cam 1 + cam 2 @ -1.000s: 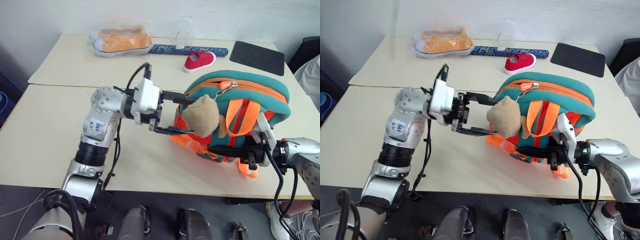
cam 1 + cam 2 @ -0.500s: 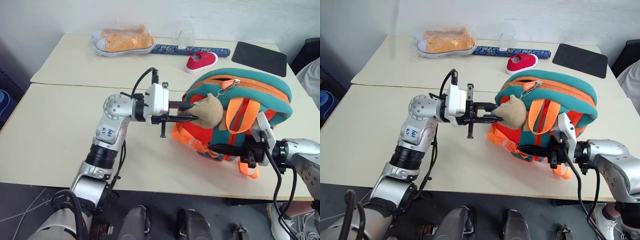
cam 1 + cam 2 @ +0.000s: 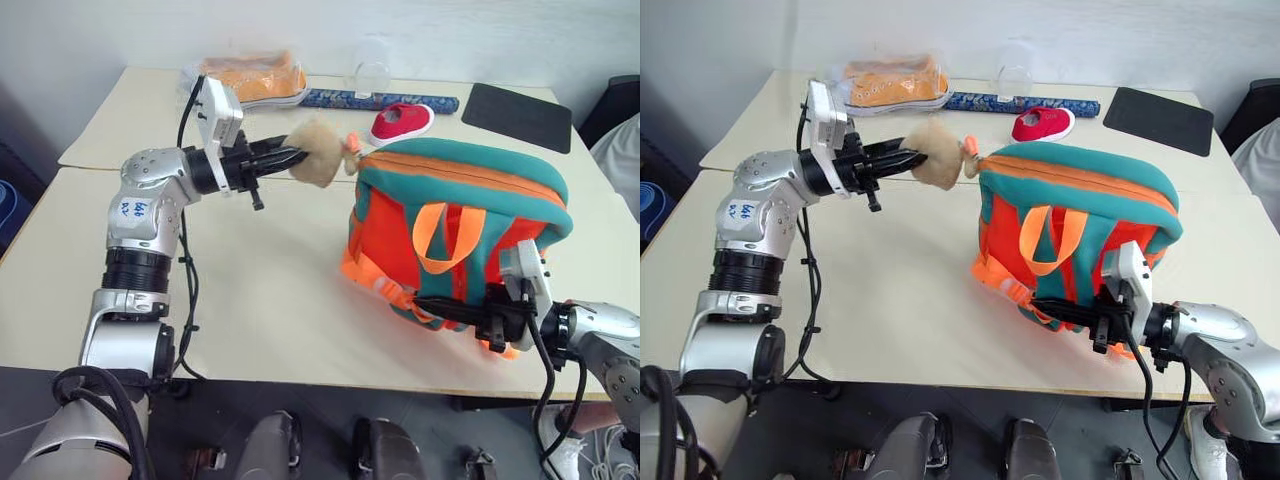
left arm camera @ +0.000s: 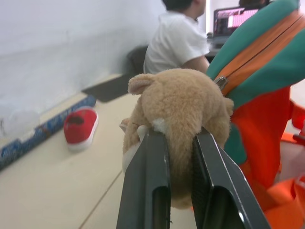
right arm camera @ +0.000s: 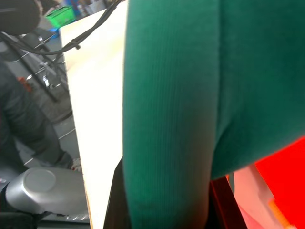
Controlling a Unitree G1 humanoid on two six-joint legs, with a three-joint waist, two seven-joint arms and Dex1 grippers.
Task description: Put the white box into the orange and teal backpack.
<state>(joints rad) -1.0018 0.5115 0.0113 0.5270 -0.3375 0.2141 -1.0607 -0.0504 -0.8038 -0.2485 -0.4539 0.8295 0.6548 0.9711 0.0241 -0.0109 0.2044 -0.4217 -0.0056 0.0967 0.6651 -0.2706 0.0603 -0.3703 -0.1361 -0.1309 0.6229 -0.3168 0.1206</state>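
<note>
While two pale tabletop (image 3: 280,300) sections carry the scene, the orange and teal backpack (image 3: 455,235) stands upright at the near right, its teal top and orange zip line running across, an orange handle loop hanging down its front. At its lower near edge, the right gripper (image 3: 450,305) has its black fingers clenched on a teal strap (image 5: 171,114) of the bag. To the left, the left gripper (image 3: 285,160) reaches level toward the bag's top corner, its fingers (image 4: 147,181) grasping the tan plush toy (image 3: 318,165), which is lifted off the tabletop and joined to the bag at the zip end. Along the far edge lie an orange sneaker (image 3: 250,78), a dark mat (image 3: 513,113), a patterned blue strip (image 3: 385,100) and a small red shoe (image 3: 400,123). A person in a white shirt (image 4: 174,40) sits beyond the table. The white box cannot be made out.
</note>
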